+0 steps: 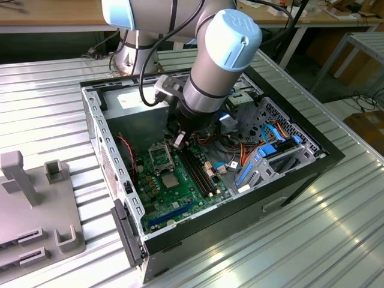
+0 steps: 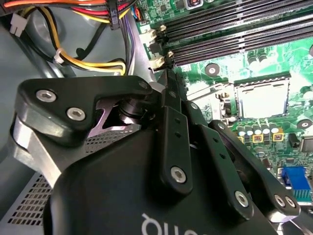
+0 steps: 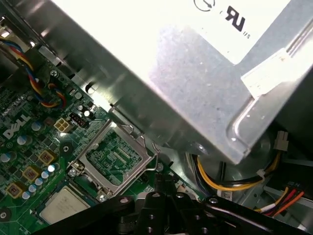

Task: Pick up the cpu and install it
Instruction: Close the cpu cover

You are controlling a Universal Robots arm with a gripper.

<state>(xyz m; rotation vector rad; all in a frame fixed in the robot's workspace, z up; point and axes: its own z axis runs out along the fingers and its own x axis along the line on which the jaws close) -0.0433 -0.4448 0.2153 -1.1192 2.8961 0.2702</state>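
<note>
claw (image 1: pixel 178 139): fingers look pressed together, nothing pinched, hanging over the green motherboard (image 1: pixel 192 195) | small pale silver-grey square cpu (image 1: pixel 170 180) (image 2: pixel 261 99) (image 3: pixel 62 205): flat in its socket mid-board, apart from claw | hinged metal socket frame (image 3: pixel 133 174): flipped open beside it

— Where does my exterior view sit?
— High and well back, angled down into the open computer case (image 1: pixel 300 171), the arm (image 1: pixel 210 66) reaching in.
— And my wrist views?
— Both ride close above the motherboard (image 2: pixel 288 63). The second wrist view looks past the gripper (image 2: pixel 168 81); the first wrist view faces the power supply (image 3: pixel 195 73).
— What do they share?
— The metal-framed socket (image 3: pixel 113 156), which I see in both wrist views.
</note>
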